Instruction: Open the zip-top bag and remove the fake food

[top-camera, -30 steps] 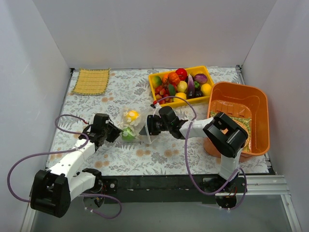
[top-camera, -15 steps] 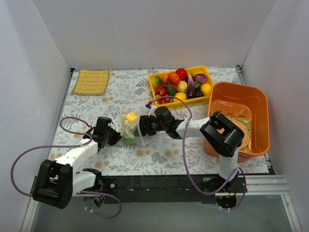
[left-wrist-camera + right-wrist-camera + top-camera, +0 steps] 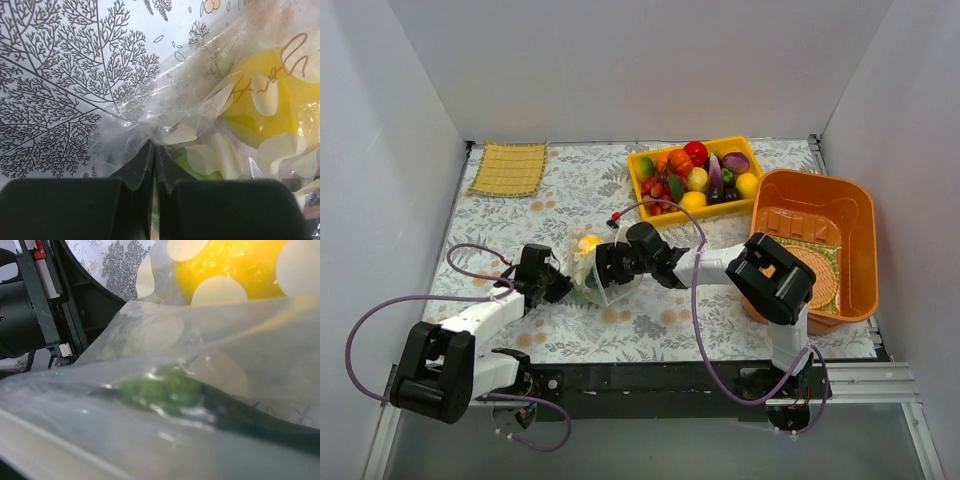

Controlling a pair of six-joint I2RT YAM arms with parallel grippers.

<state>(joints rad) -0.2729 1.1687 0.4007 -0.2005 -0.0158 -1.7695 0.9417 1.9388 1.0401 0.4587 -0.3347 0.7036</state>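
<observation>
Left jaws now shut, pinching zip-top bag [image 3: 225, 90]

You have open surface [image 3: 570, 205] behind the zip-top bag [image 3: 586, 262], back to the woven mat [image 3: 508, 168]. The bag itself is boxed in by both arms, left and right. Rightward, the yellow tray [image 3: 636, 170] and orange tub [image 3: 865, 215] bar the way.

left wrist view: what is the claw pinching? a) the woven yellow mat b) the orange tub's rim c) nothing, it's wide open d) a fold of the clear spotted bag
d: the left claw is shut on a fold of the zip-top bag, with yellow fake food showing through the plastic.
</observation>
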